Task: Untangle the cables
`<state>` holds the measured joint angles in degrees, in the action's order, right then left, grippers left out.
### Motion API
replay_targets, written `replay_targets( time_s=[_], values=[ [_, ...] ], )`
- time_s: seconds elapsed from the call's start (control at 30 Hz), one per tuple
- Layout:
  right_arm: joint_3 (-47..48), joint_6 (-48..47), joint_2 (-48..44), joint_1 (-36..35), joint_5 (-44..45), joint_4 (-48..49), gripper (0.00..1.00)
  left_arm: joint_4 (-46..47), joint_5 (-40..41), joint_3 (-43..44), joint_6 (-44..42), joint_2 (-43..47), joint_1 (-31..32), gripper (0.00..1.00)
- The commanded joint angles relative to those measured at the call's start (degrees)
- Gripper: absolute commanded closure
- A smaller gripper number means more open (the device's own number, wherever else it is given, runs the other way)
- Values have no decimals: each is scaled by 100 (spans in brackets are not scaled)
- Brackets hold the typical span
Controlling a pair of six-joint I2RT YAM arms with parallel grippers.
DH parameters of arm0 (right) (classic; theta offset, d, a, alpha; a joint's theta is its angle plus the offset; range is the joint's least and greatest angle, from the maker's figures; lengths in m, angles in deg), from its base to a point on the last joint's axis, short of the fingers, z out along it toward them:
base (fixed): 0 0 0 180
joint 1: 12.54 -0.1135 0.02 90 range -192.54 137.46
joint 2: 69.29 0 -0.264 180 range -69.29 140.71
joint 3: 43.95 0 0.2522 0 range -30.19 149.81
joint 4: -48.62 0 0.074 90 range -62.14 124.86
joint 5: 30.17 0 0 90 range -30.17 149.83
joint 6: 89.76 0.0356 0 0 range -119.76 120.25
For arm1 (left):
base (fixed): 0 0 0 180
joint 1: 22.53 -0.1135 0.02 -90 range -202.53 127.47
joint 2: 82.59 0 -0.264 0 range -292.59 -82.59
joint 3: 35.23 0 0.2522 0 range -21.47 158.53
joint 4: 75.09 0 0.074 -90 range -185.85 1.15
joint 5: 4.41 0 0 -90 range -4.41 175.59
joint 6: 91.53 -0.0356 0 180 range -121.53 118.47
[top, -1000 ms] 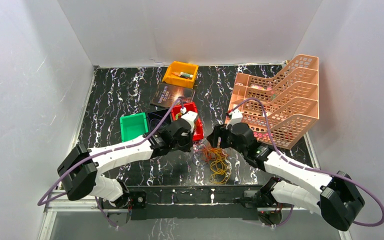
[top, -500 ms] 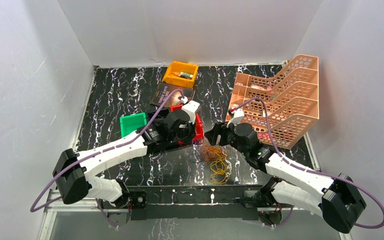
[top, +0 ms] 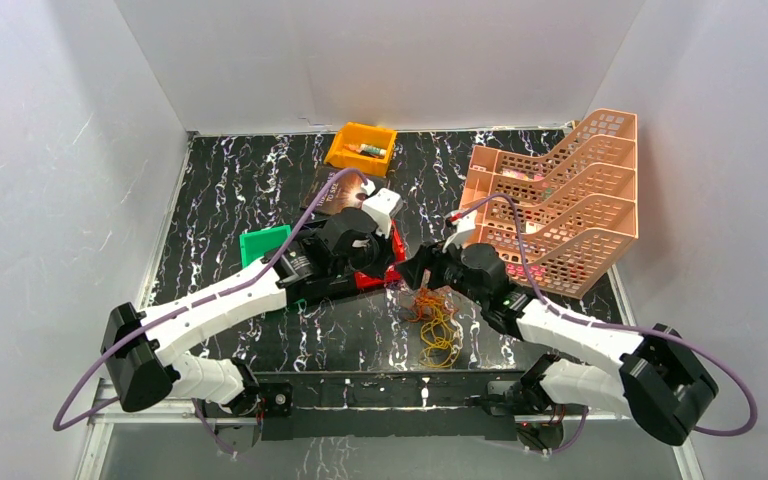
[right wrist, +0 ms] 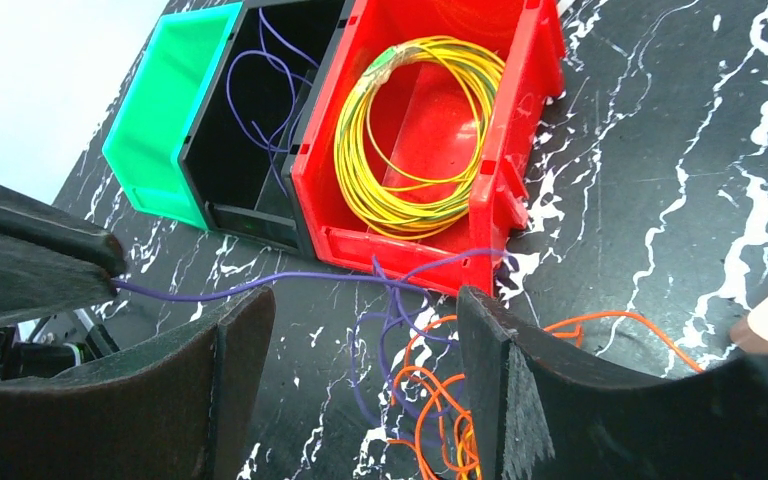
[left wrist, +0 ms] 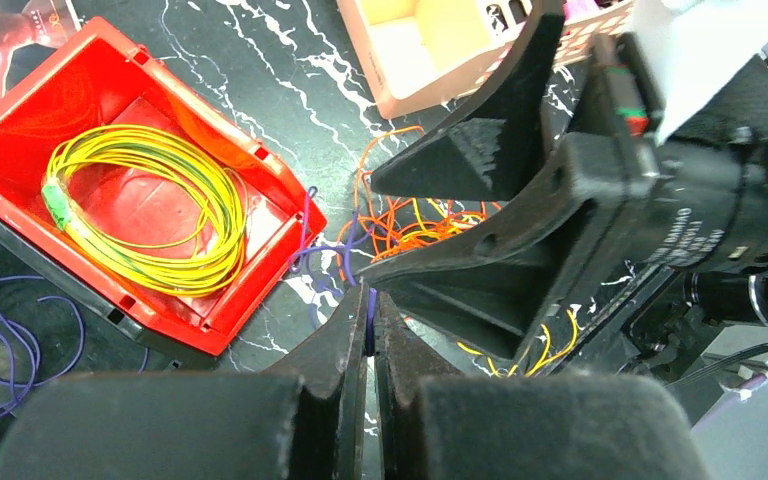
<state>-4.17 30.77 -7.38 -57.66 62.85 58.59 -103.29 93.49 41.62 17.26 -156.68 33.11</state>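
The left claw (left wrist: 370,305) is pinching a purple cable (right wrist: 260,278) between closed fingers. That strand is running nearly straight from its tips, past the near wall of the red bin (right wrist: 520,130), into the tangle (top: 435,325). The right claw (right wrist: 360,300) is hovering over the tangle's far end with its jaws spread wide, gripping nothing. Purple strands and orange loops (right wrist: 430,400) are lying on the table (top: 230,180) below the gap between its fingers.

The tangle of orange, yellow and purple cables is lying near the middle of the table, just near-right of the red bin, between the two arms. A yellow-green coil (right wrist: 410,150) is sitting in the red bin. A loose purple wire (right wrist: 260,90) is lying in the black bin (right wrist: 230,170) to its left, and a green bin (right wrist: 165,110) is standing left of that. A peach rack (top: 560,210) is standing at the far right.
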Motion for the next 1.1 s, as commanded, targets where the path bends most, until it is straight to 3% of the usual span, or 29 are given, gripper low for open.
replay_targets(
  time_s=[0.0,0.53,0.7,1.07],
  values=[
    [105,93,247,-23,-327,740,24,-73,-129,367,-78,247,27,100],
    [78,298,1256,-23,-2,1250,28,-237,-332,1159,-252,538,28,100],
    [-150,496,1186,-23,242,1228,34,-184,15,1412,-481,926,29,100],
    [-516,685,1329,-23,315,967,37,-467,709,2317,-1199,1119,27,100]
  ],
)
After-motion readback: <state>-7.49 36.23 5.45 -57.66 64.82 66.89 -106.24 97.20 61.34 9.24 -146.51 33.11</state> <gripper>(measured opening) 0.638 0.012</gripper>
